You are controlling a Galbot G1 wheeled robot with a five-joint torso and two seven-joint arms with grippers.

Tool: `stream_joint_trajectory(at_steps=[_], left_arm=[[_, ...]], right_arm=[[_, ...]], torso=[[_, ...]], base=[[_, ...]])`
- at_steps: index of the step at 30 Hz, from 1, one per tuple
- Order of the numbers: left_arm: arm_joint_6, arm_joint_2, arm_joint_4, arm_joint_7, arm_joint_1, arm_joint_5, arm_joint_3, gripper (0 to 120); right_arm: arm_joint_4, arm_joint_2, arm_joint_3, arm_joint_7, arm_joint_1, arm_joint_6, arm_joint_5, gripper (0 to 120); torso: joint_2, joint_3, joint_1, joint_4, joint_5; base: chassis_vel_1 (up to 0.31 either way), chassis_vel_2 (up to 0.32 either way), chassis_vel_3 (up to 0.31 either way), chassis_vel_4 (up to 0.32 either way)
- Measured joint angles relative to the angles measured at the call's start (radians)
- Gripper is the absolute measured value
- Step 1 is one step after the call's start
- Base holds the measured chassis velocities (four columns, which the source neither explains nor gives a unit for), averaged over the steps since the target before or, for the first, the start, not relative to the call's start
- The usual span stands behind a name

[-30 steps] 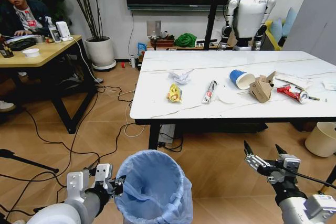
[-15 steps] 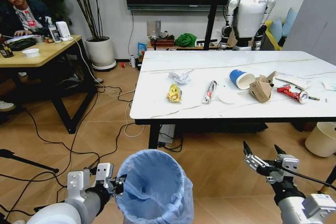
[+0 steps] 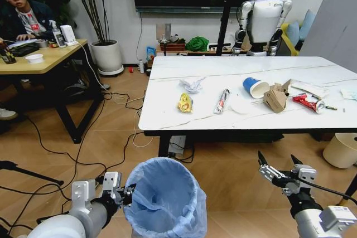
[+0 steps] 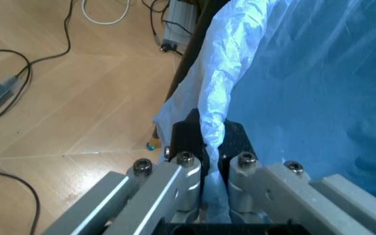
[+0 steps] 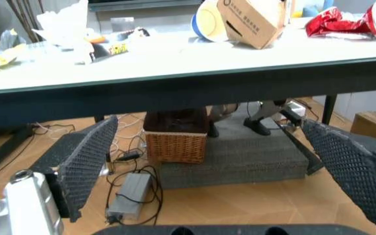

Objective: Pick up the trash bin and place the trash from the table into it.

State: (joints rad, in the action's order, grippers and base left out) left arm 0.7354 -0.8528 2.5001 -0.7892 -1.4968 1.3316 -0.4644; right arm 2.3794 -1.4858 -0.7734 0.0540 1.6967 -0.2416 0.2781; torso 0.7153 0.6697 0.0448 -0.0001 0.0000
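Head view, left tool [image 3: 127,195] pinching trash bin [image 3: 163,199] rim low, right tool [image 3: 280,169] spread wide before table [image 3: 184,116]

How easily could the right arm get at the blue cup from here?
Probably not yet: the right gripper hangs open below the table edge, and the cup lies farther in on top; nothing blocks it.

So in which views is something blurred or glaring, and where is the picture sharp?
Head view: evenly lit, the table shows a soft sheen and no harsh glare, and the trash is sharp. Left wrist view: the left gripper, jaws shut on the trash bin bag edge, is soft because it is so close. Right wrist view: the right gripper, with open jaws, is slightly blurred, and the table edge is sharper.
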Motion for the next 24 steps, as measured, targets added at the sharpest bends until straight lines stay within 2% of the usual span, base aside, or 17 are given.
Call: stream_joint_trajectory(at_steps=[10,20,24], left_arm=[[0.000,0.000,0.000,0.000,-0.002,0.006,-0.003,0],[0.000,0.002,0.000,-0.001,-0.004,0.011,-0.006,0],[0.000,0.003,0.000,-0.001,-0.004,0.015,-0.006,0]], right_arm=[[0.008,0.000,0.000,0.001,0.002,0.000,0.001,100],[0.008,0.000,0.001,0.001,-0.002,-0.001,0.002,100],[0.006,0.002,0.001,0.002,-0.005,-0.002,0.004,100]], torso=[[0.051,0.023,0.028,0.0000,0.0000],[0.085,0.038,0.047,0.0000,0.0000],[0.113,0.050,0.063,0.0000,0.0000]], base=[[0.000,0.000,0.000,0.000],[0.000,0.000,0.000,0.000],[0.000,0.000,0.000,0.000]])
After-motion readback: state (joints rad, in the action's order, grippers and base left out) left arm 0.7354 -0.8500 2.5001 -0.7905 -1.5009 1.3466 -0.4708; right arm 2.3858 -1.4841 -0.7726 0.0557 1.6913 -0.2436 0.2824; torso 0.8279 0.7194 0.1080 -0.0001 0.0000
